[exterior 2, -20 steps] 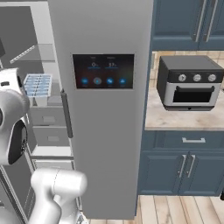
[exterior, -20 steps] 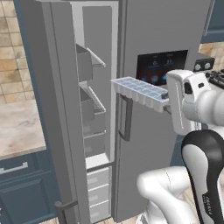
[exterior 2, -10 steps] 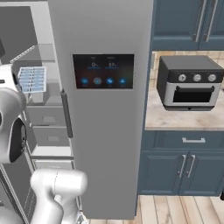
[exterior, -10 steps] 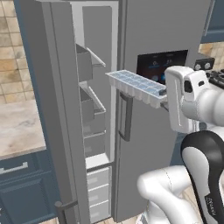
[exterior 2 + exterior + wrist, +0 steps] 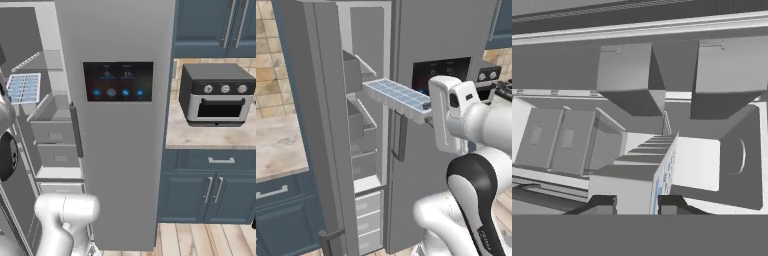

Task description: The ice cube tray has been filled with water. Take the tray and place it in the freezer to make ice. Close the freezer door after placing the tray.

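The ice cube tray [image 5: 398, 97] is a long white tray with pale-blue water [image 5: 406, 96] in its cells. It is held level in the air, reaching into the opening of the freezer [image 5: 370, 165]. My gripper [image 5: 428, 107] is shut on its near end. The tray [image 5: 24, 87] also shows at the left of the right base view, over the white inner shelves. The freezer door [image 5: 308, 125] stands wide open on the left, with grey bins [image 5: 353, 75] on its inner face. In the hand view the tray [image 5: 664, 172] runs away from my fingertips [image 5: 669, 202], edge on.
The other grey door with the black display panel [image 5: 117, 81] is closed, just right of the opening. A toaster oven [image 5: 217, 95] sits on the counter to the right, above dark blue cabinets [image 5: 210, 190]. A stone counter [image 5: 278, 150] lies left of the open door.
The gripper has carried the tray to the left, from in front of the display door toward and into the freezer opening. The doors have not moved.
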